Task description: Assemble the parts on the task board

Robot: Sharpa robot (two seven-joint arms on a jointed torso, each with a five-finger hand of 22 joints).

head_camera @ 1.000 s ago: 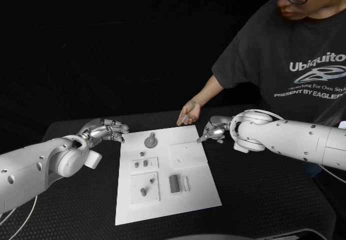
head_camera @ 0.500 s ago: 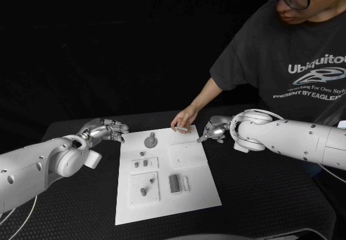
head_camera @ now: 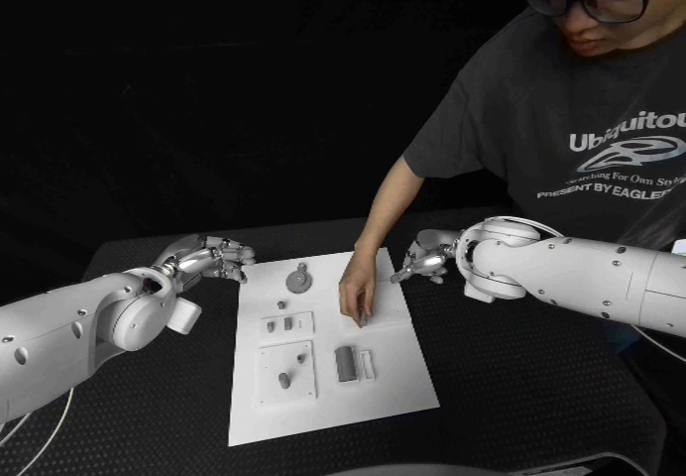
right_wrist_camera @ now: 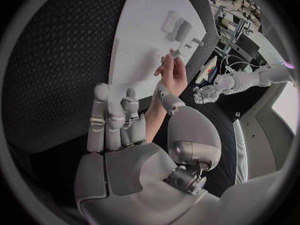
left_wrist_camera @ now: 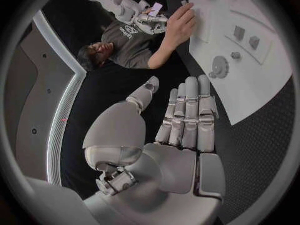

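The white task board [head_camera: 394, 382] lies in the middle of the black table. On it are a grey round part [head_camera: 299, 281], two small parts [head_camera: 279, 323], a peg [head_camera: 285, 378] and a dark block [head_camera: 345, 363] beside a pale one [head_camera: 368, 364]. A person's hand [head_camera: 355, 297] reaches onto the board's right half, fingertips down; in the right wrist view the person's hand [right_wrist_camera: 175, 71] pinches a small piece. My left hand [head_camera: 212, 260] hovers off the board's far left corner, holding nothing. My right hand [head_camera: 424, 256] hovers off the far right corner, also holding nothing.
The person stands at the table's far right side, forearm crossing the board's far edge between my two hands. Black table surface surrounds the board [left_wrist_camera: 262, 92] on all sides. In the left wrist view my own hand [left_wrist_camera: 184, 120] has its fingers extended.
The person's hand moved from beyond the board's far edge down onto the board's right half. Both of my hands stayed in place.
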